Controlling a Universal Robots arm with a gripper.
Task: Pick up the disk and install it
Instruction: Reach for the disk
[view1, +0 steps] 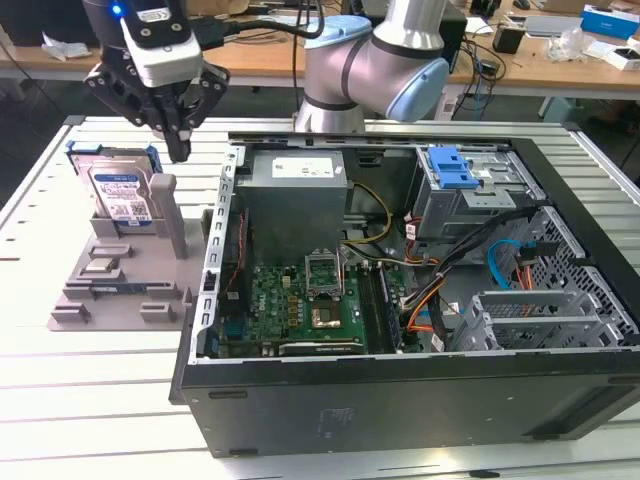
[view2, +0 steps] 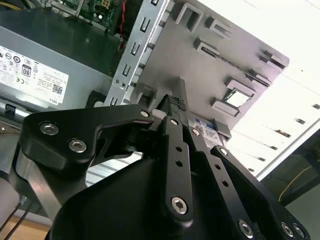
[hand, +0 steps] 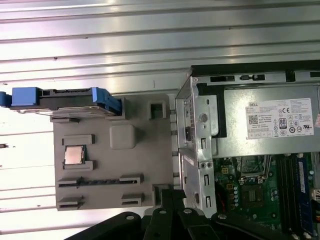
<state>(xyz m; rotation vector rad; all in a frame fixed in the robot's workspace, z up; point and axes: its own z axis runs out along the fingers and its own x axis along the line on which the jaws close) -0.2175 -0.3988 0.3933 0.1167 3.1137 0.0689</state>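
The disk (view1: 118, 196) is a silver drive with a white-and-blue label in a bright blue carrier. It stands on edge in a slot at the back of the grey holder plate (view1: 120, 290), at the exterior view's left of the computer case. In the first wrist view the disk (hand: 65, 99) shows edge-on, and in the second wrist view part of its label (view2: 206, 126) peeks past the fingers. My gripper (view1: 179, 150) hangs just to the exterior view's right of the disk, above a grey post (view1: 166, 215). Its fingers (view2: 175, 107) are pressed together, shut on nothing.
The open computer case (view1: 400, 400) lies to the exterior view's right of the holder, with a grey power-supply box (view1: 296, 190), motherboard (view1: 310, 300), cables and a blue latch piece (view1: 455, 168) on the drive cage. A processor chip (hand: 74, 155) sits on the holder. The arm's base (view1: 350, 80) stands behind.
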